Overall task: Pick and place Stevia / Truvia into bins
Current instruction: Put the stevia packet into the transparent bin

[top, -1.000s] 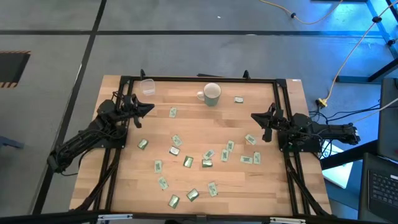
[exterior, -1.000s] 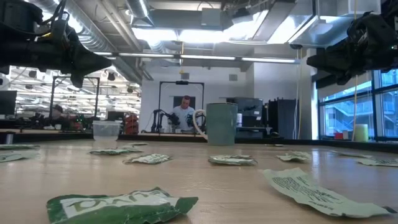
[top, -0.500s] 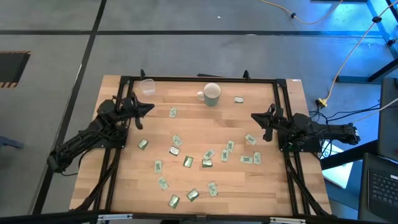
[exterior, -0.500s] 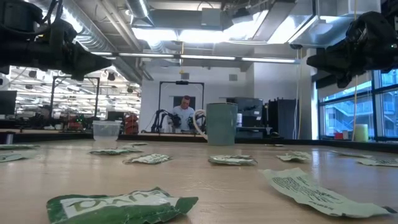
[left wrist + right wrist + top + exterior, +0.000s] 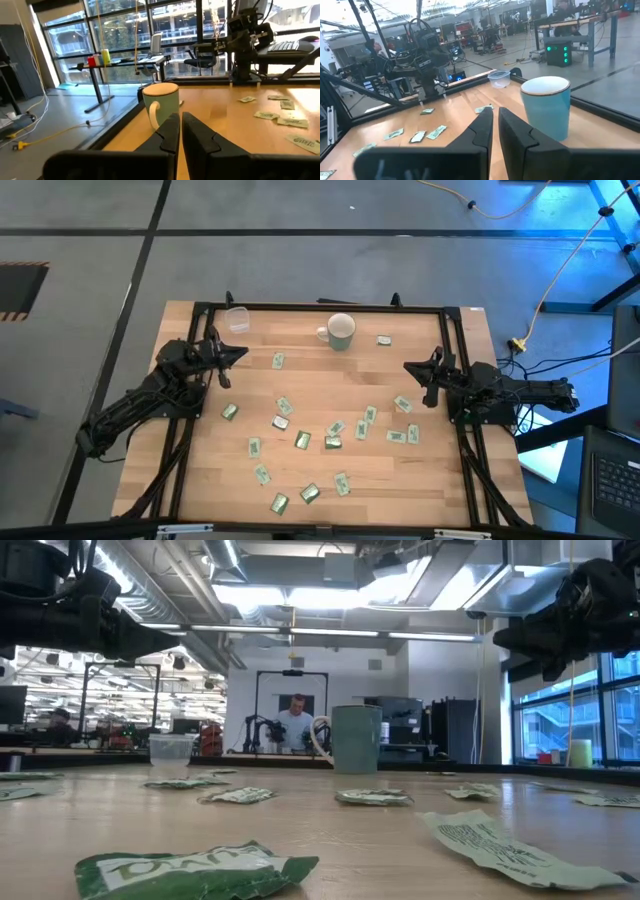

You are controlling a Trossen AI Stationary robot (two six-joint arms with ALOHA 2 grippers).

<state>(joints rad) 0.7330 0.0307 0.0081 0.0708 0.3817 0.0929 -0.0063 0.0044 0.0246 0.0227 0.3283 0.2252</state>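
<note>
Watching from the side, I see both arms parked high at the table's edges with nothing carried. The left gripper (image 5: 238, 353) hangs over the left edge near the cup (image 5: 236, 319), its fingers pressed together with only a sliver between them. The right gripper (image 5: 410, 367) hovers at the right edge, fingers likewise nearly touching and empty. About 20 sachets (image 5: 302, 439) lie loose across the middle and front of the table, some overlapping or crumpled, 1 alone beside the mug (image 5: 341, 331) at the back.

My worry is the flatness of those packets: fingers coming down this narrow would likely just press one into the wood or skate it sideways, so they need to spread first. Where 2 lie touching, a pinch could lift both or drag a neighbour off. The cup looks light, and a nudge during a drop could tip it. Both arms reaching for the centre together could also cross paths.
</note>
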